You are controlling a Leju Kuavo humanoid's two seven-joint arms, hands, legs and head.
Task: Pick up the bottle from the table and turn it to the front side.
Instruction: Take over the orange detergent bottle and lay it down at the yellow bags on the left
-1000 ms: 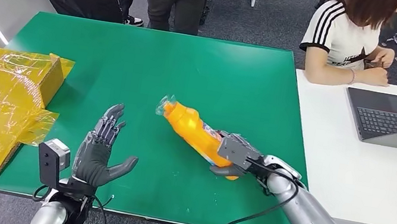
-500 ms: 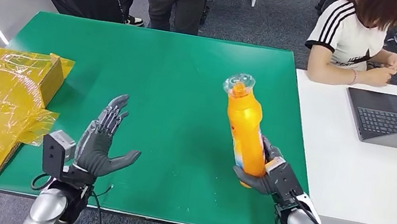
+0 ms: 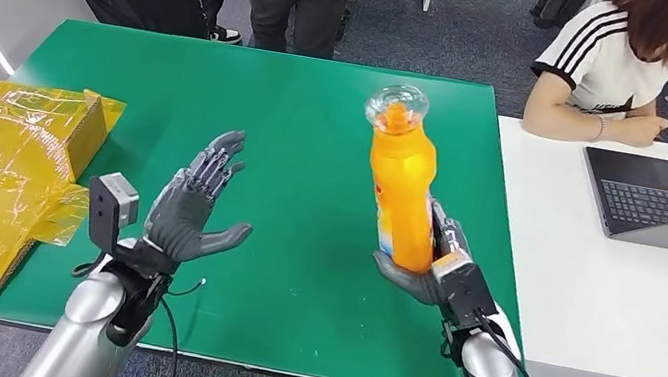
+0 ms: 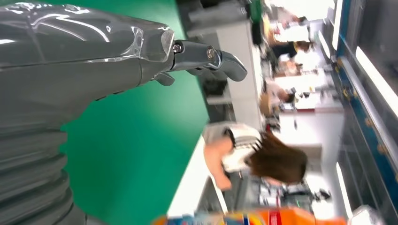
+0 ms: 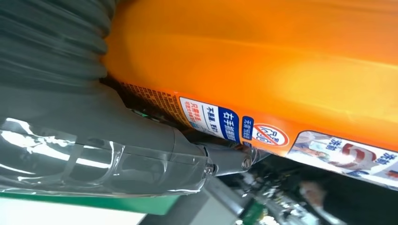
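Orange bottle held near upright above the green worktop, clear cap end up, base in the right hand; fingers wrapped round its lower body. Contents cannot be told through the opaque wall. Right wrist view: label strip with blue panels of Chinese characters, too small to read, and a red prohibition symbol. Left hand released, fingers spread, holding nothing. Yellow-taped carton at the worktop's left edge, closed.

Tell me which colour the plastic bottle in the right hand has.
Orange plastic bottle with a clear cap, gripped by the right hand; clearest in the head view.
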